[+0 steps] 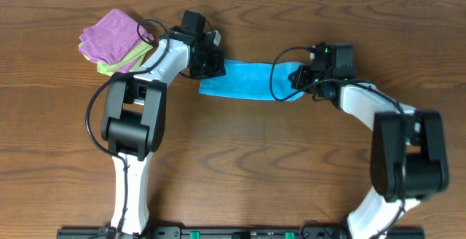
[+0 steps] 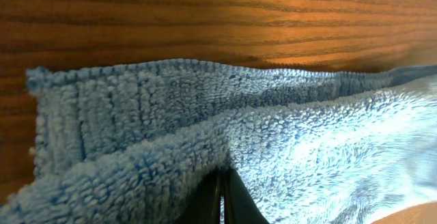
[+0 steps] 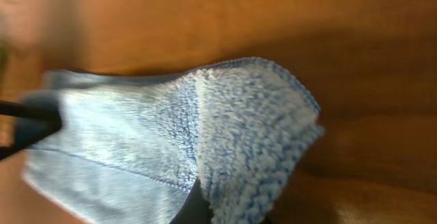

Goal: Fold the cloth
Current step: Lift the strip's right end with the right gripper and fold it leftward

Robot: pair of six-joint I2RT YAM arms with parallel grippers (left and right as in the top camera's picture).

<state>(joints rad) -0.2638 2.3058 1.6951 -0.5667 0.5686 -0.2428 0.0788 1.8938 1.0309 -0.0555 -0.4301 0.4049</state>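
Item under inspection: the cloth (image 1: pixel 247 81), a sky-blue terry piece. It lies as a narrow band across the far middle of the tabletop (image 1: pixel 240 159), spanning between the two arms.

Left claw (image 1: pixel 211 63): narrow. In the left wrist view its fingers (image 2: pixel 235 207) meet under a doubled edge of the cloth and hold it.

Right claw (image 1: pixel 297 79): the cloth's end bunches over one dark finger (image 3: pixel 193 209). The tips are hidden, but the raised end indicates a pinch on the fabric.

Handling assessment: light, limp and thick-piled. It will sag between the holds, will not keep a crease unaided, and is neither slippery nor fragile. Layers may separate if only one is pinched.

Recommended hold: at the hemmed ends, through all layers, both ends level.

Also present: a purple cloth (image 1: pixel 113 31) stacked on a green cloth (image 1: pixel 116 65), well apart at far left.
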